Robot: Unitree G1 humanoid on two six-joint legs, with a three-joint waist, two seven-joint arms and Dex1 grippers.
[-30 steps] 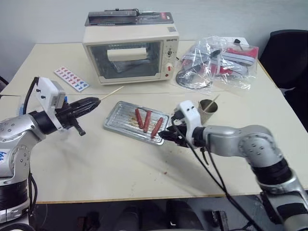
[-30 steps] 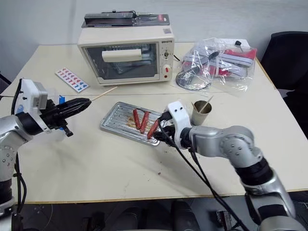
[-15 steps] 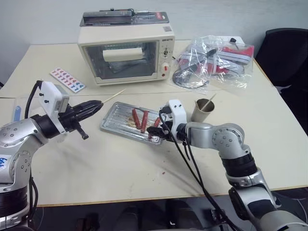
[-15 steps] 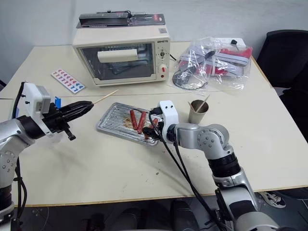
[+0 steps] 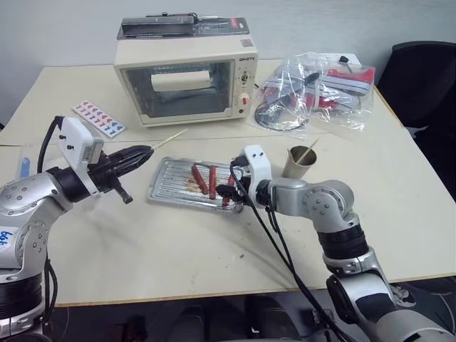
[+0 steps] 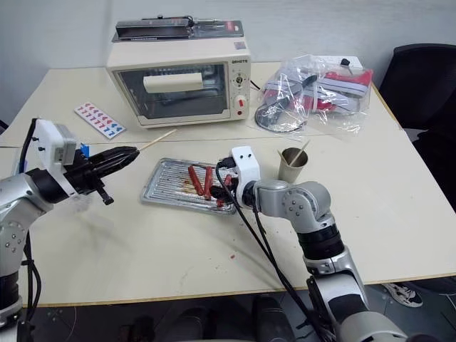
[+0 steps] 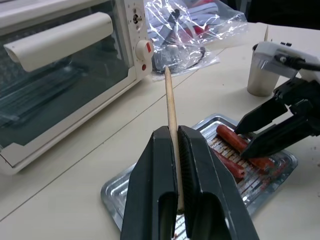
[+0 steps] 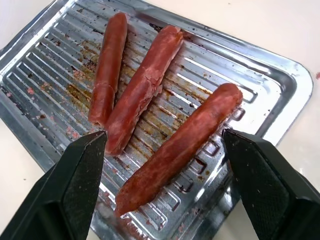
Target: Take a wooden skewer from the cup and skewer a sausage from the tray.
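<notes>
The left gripper [image 7: 176,165] is clamped on the wooden skewer [image 7: 170,107], which projects from between the fingers toward the toaster oven [image 5: 187,82], pointed tip free in the air.

The right gripper [image 8: 162,162] hangs over the near end of the tray [image 8: 260,80], jaws spread wide. Its two fingers [image 8: 82,170] stand on either side of the nearest sausage [image 8: 185,150], not touching it. That sausage lies on the ribbed tray bottom; two further sausages [image 8: 142,85] lie beside it.

The tray rests on the table [image 5: 157,242] in front of the toaster oven. The cup [image 5: 301,163], with more sticks in it, stands just beyond the right gripper.
</notes>
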